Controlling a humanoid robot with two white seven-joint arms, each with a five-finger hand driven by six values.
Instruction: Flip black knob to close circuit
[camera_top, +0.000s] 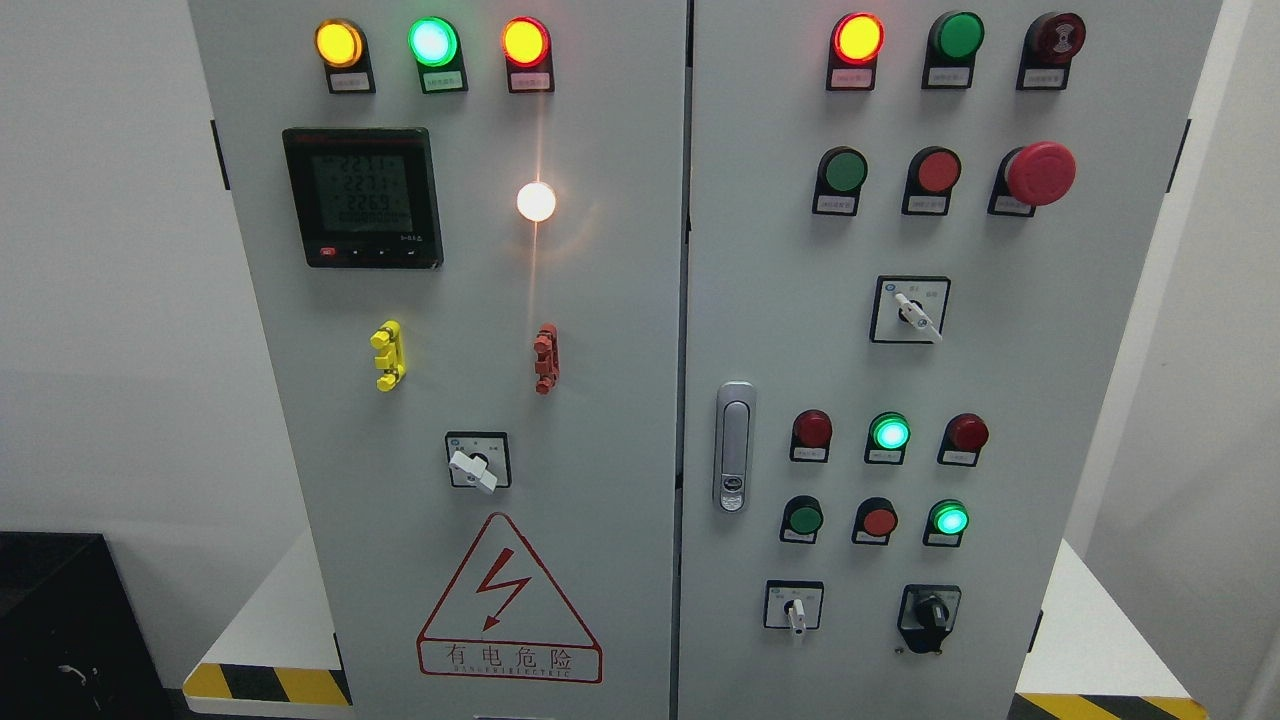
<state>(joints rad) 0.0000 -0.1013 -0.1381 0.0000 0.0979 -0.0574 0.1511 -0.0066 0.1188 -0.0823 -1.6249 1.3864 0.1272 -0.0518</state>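
The black knob (931, 612) sits at the lower right of the grey cabinet's right door (1000, 360), its handle standing about upright on a black plate. Left of it is a small white selector switch (795, 609). Neither of my hands shows in the head view, and nothing touches the knob.
Above the knob are rows of red and green lamps, two of them lit green (889, 433) (949, 519). A red mushroom stop button (1040, 173) juts out at upper right. A silver door latch (734, 446) sits by the centre seam. The left door carries a meter (361, 196) and a warning triangle (509, 600).
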